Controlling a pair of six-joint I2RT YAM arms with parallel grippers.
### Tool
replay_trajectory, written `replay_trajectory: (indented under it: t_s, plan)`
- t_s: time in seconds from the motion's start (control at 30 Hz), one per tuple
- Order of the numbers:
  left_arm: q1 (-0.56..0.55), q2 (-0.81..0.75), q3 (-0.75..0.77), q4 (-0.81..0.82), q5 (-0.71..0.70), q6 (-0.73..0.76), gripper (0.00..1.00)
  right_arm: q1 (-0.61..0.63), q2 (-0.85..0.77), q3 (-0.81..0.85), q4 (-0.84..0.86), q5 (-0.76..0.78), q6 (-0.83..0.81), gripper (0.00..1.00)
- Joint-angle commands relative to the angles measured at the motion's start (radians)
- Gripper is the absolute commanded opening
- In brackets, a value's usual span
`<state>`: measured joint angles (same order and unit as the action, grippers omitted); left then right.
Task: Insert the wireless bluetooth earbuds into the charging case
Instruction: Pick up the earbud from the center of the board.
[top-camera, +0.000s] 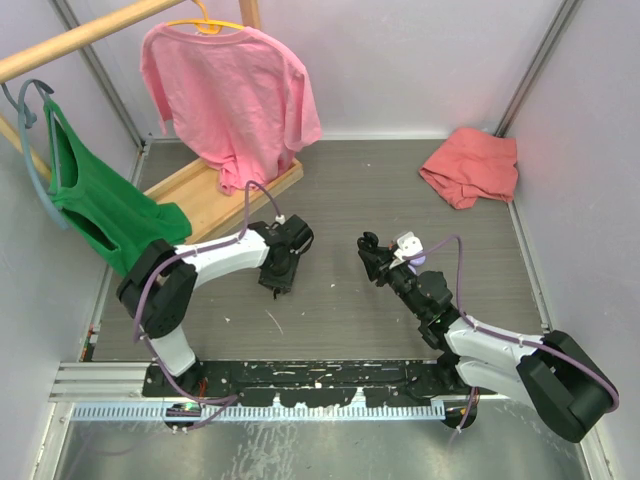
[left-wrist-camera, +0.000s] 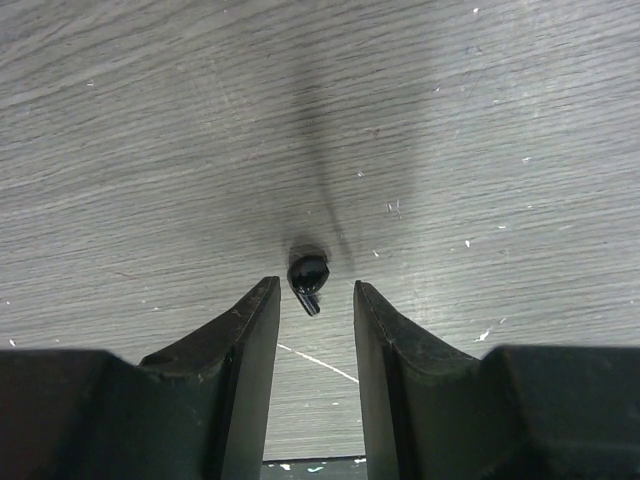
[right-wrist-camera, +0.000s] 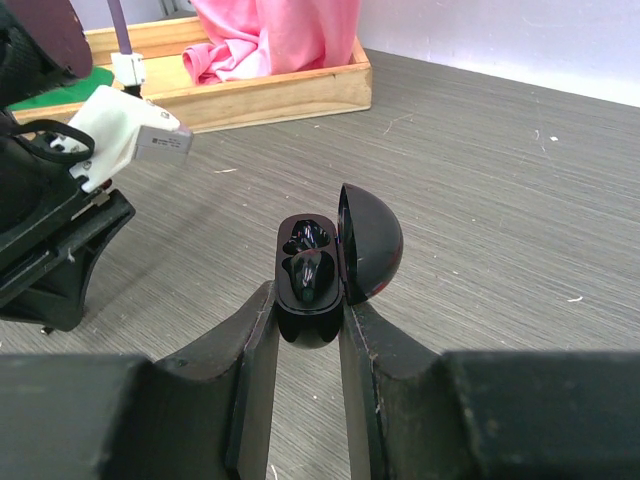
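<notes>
A small black earbud (left-wrist-camera: 307, 277) lies on the grey table. My left gripper (left-wrist-camera: 315, 287) is open and low over the table, with the earbud just ahead of the gap between its fingertips, touching neither. In the top view this gripper (top-camera: 275, 283) hides the earbud. My right gripper (right-wrist-camera: 309, 298) is shut on the black charging case (right-wrist-camera: 310, 270) and holds it above the table, its lid (right-wrist-camera: 373, 245) swung open to the right. The case's wells are glossy black; I cannot tell whether an earbud sits in them. The right gripper (top-camera: 372, 252) is right of the left one.
A wooden rack base (top-camera: 215, 195) stands at the back left, with a pink shirt (top-camera: 235, 100) and a green top (top-camera: 95, 205) on hangers. A red cloth (top-camera: 470, 165) lies at the back right. The left arm's wrist (right-wrist-camera: 60, 200) is close on the case's left.
</notes>
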<state>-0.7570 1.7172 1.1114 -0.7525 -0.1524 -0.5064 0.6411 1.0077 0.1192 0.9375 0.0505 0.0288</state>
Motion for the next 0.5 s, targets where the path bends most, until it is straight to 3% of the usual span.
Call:
replay_trajectory:
  t_s: [0.0,0.47]
  plan:
    - [0.005,0.026,0.040,-0.017,-0.003,0.033,0.36,-0.002,0.000,0.021,0.068,-0.010,0.003,0.01]
    - [0.030,0.075,0.048,-0.013,0.015,0.043,0.31,-0.001,-0.004,0.023,0.064,-0.014,0.002,0.01]
